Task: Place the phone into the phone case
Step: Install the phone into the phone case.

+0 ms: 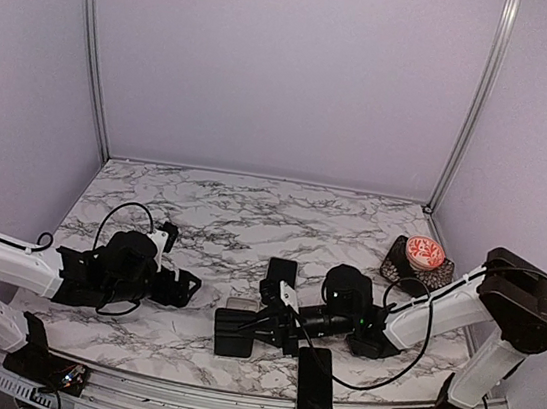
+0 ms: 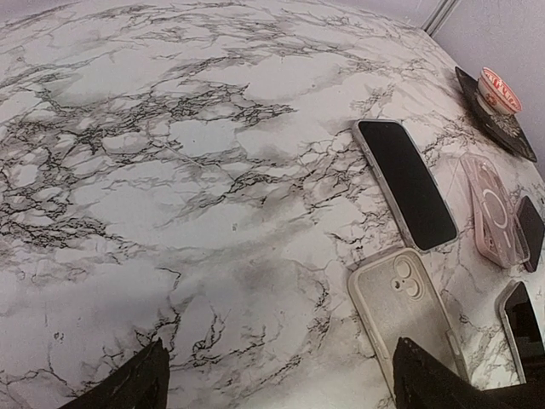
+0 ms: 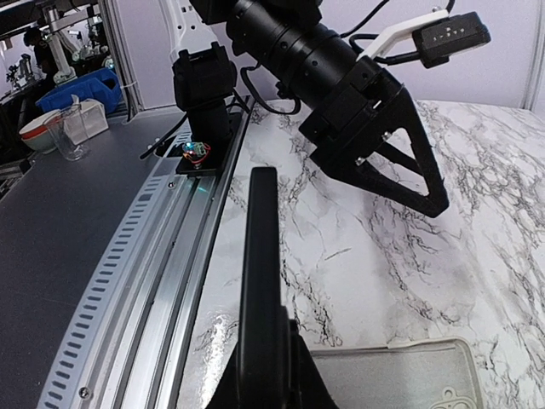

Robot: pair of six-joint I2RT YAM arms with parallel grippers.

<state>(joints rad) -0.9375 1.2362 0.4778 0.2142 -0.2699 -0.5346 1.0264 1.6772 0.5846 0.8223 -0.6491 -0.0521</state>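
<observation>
Your right tool [image 3: 260, 362] is clamped on the phone [image 3: 260, 256]. You see the phone edge-on, a dark slab with its long axis running up and down ahead of the tool. The pale phone case [image 3: 392, 375] lies flat on the table [image 3: 477, 256], just beside the tool on its right. The rail [image 3: 170, 256] at the table's edge runs close on the left, so there is little room that way. I judge the phone must roll flat and shift right over the case. Farther ahead the left tool [image 1: 184, 289] hangs with fingers apart, facing yours.
</observation>
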